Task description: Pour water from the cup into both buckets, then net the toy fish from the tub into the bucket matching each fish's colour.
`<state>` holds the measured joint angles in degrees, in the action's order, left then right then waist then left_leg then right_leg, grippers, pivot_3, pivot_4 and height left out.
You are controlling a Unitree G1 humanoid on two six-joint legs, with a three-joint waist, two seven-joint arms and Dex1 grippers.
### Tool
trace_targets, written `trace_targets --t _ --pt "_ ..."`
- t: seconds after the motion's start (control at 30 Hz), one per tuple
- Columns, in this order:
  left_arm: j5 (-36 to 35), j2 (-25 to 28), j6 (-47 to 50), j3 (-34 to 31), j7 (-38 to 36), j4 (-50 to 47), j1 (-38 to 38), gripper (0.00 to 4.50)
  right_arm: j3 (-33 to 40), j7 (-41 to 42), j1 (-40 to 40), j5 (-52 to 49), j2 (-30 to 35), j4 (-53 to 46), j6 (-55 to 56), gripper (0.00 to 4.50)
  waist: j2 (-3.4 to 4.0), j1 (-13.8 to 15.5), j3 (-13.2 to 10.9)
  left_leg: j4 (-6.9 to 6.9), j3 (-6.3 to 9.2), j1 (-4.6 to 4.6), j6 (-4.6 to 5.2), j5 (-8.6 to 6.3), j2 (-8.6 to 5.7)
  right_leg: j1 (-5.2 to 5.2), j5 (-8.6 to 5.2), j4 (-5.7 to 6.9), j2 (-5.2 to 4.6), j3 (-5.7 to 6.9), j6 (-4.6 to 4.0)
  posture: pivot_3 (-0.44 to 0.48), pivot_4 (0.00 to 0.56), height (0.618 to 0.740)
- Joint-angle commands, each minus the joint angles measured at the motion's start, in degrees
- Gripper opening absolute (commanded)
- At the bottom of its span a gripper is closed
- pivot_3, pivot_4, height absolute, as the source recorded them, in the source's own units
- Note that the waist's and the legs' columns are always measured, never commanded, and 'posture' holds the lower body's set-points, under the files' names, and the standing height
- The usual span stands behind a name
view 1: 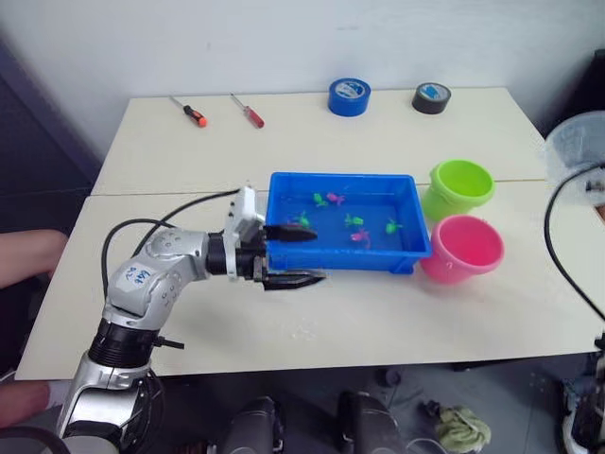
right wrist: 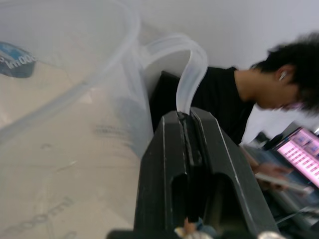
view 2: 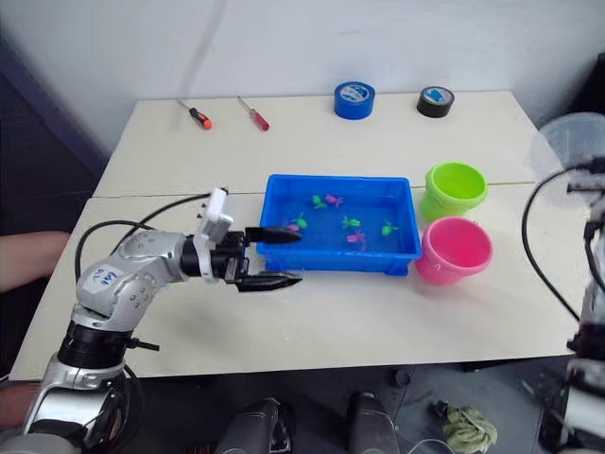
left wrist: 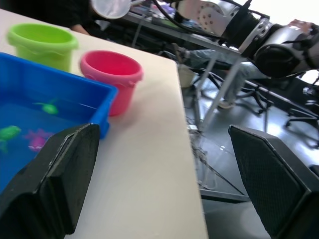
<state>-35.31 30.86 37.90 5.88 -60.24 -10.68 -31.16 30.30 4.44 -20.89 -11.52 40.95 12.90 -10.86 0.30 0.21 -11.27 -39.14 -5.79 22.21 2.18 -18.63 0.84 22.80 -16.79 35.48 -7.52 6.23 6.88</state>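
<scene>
Holding the clear cup [right wrist: 75,99] by its handle, the right gripper [right wrist: 189,124] is clamped tight and raised beside the lime green bucket [view 1: 458,187]. The left gripper [view 1: 293,255] gapes at the blue tub [view 1: 284,253]. Tip slowly over each bucket's centre.

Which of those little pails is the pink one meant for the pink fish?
Find the shallow bright blue plastic tub mid-table. Two small round plastic pails stand at its right end; the bright pink one is nearer the table's front edge, the lime green one behind it.
</scene>
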Motion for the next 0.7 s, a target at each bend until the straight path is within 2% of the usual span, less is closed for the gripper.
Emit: trace_targets --t 0.03,0.17,0.3,0.53,0.7 --pt "-1.42 -0.13 -0.92 -0.24 -2.33 -1.07 -0.67 4.5 8.73 0.63 5.99 -11.01 -4.54 -12.43 -8.71 0.08 0.0 0.16 0.0 -0.01 0.0 0.0 0.0 0.0 0.0 -0.01 0.0 -0.01 0.0 -0.03 0.0 0.0 0.15 0.74" --pt "-1.54 -1.17 -1.76 -0.45 -3.21 -0.9 -0.57 4.5 15.11 -0.88 11.83 -18.78 -9.71 -16.93 -15.55 0.08 0.03 0.11 0.0 -0.01 -0.1 -0.01 0.05 0.03 -0.07 -0.01 0.0 -0.05 -0.05 -0.1 0.0 0.0 0.15 0.74" --pt "-1.65 -1.91 -1.91 -0.52 -3.21 -0.99 -0.79 4.5 17.32 -2.14 13.85 -21.6 -13.58 -15.88 -16.28 0.08 0.03 -0.18 0.0 0.0 -0.11 -0.06 0.06 0.03 -0.05 -0.01 -0.01 -0.02 -0.02 -0.11 -0.01 0.0 0.15 0.74" --pt "-2.96 -3.26 -0.86 -1.68 -2.31 -1.61 -1.35 4.5 15.06 0.26 13.84 -18.56 -16.07 -7.17 -7.55 0.08 0.04 -0.28 0.01 0.02 -0.17 -0.1 0.06 0.03 -0.06 0.0 -0.01 0.0 -0.02 -0.17 -0.02 0.0 0.15 0.74" --pt "-2.85 -2.94 -0.97 -1.47 -2.34 -2.45 -1.39 4.5 13.69 1.1 11.53 -14.53 -15.32 4.57 2.37 0.08 0.05 -0.3 0.01 0.02 -0.23 -0.12 0.1 0.05 -0.1 0.0 -0.01 -0.01 -0.04 -0.23 -0.02 0.0 0.15 0.74"
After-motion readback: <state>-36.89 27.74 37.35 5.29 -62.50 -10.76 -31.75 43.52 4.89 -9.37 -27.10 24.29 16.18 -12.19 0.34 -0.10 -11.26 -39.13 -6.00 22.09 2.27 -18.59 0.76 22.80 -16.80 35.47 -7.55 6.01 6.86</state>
